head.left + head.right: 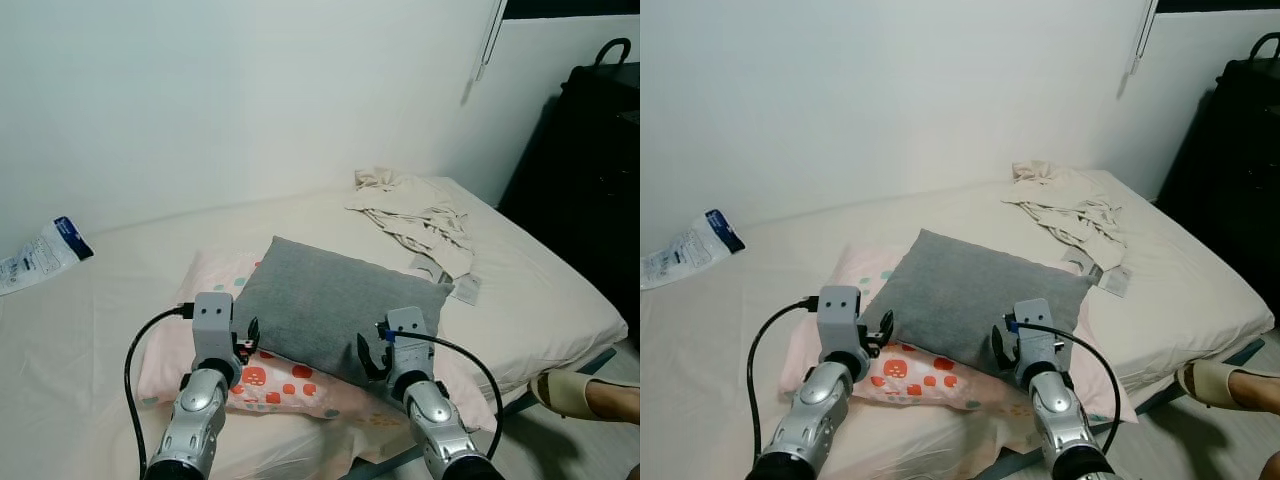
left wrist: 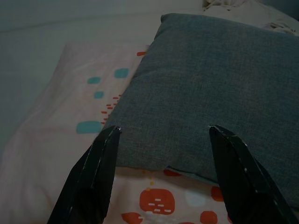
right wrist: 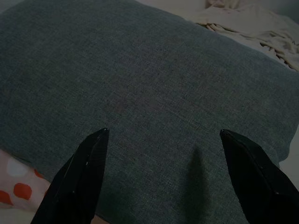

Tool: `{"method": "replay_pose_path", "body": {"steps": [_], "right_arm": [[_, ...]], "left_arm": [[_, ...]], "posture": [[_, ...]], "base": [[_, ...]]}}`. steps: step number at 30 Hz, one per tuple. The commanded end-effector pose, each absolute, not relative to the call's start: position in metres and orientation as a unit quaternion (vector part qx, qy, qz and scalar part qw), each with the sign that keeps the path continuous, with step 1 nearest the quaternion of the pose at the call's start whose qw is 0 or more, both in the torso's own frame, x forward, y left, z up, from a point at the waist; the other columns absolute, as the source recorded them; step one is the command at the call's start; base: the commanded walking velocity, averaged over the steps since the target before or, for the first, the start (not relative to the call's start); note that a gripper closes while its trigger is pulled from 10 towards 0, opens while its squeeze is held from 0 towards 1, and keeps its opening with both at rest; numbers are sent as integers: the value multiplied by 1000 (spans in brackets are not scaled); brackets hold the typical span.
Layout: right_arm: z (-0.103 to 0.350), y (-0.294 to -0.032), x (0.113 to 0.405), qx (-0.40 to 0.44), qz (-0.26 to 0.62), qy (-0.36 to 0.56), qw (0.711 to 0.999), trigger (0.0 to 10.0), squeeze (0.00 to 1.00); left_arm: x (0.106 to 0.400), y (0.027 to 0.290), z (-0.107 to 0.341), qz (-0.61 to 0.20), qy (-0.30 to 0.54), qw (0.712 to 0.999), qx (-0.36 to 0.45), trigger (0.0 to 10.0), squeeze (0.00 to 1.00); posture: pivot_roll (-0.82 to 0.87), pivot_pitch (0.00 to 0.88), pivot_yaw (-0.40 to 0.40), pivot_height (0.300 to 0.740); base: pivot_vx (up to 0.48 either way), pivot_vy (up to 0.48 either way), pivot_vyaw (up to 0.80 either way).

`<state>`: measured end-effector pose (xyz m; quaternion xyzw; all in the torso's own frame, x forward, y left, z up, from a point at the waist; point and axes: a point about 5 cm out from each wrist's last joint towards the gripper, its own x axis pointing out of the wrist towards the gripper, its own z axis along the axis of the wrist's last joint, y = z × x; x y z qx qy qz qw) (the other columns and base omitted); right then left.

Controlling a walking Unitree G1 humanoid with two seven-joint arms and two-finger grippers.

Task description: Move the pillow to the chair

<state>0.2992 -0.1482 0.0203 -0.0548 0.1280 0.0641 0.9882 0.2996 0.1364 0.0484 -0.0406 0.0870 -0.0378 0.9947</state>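
A grey pillow (image 1: 335, 305) lies on a pink patterned pillow (image 1: 280, 385) near the bed's (image 1: 90, 340) front edge. The left pincer (image 2: 161, 140) and right pincer (image 3: 163, 140), both spread, hover at its near edge. The patterned pillow is largely covered; a person's foot (image 1: 590, 395) is cut off.

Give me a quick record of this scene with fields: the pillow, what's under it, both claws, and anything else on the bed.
pillow: grey fabric square pillow, lying flat
under it: pink pillow with red and teal patches
left claw: open, at the grey pillow's near left edge
right claw: open, at its near right edge
also on bed: crumpled cream cloth; white and blue plastic packet
bed: cream-sheeted mattress
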Motion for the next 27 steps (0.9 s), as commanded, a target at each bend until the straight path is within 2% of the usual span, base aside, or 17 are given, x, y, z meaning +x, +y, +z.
{"method": "replay_pose_path", "body": {"steps": [1, 8, 11, 22, 27], "right_arm": [[16, -149, 297, -52, 62, 142, 986, 10000, 0], [16, -150, 297, -55, 62, 143, 986, 10000, 0], [15, -150, 297, -66, 68, 146, 985, 10000, 0], [20, -153, 302, -72, 65, 142, 985, 10000, 0], [25, -157, 307, -76, 61, 140, 985, 10000, 0]], "left_arm": [[300, 135, 47, -44, 91, 994, -34, 10000, 0], [301, 134, 50, -46, 82, 995, -34, 10000, 0], [300, 130, 54, -58, 66, 996, -17, 10000, 0], [303, 131, 54, -40, 71, 996, -34, 10000, 0], [307, 130, 58, -38, 64, 997, -28, 10000, 0]], "posture": [[-1, 50, -15, 740], [1, 56, -18, 740], [4, 59, -17, 740], [7, 77, -5, 740], [-1, 113, 4, 740]], "base": [[0, 0, 0], [0, 0, 0], [0, -470, 0], [0, 0, 0], [0, 0, 0]]}}
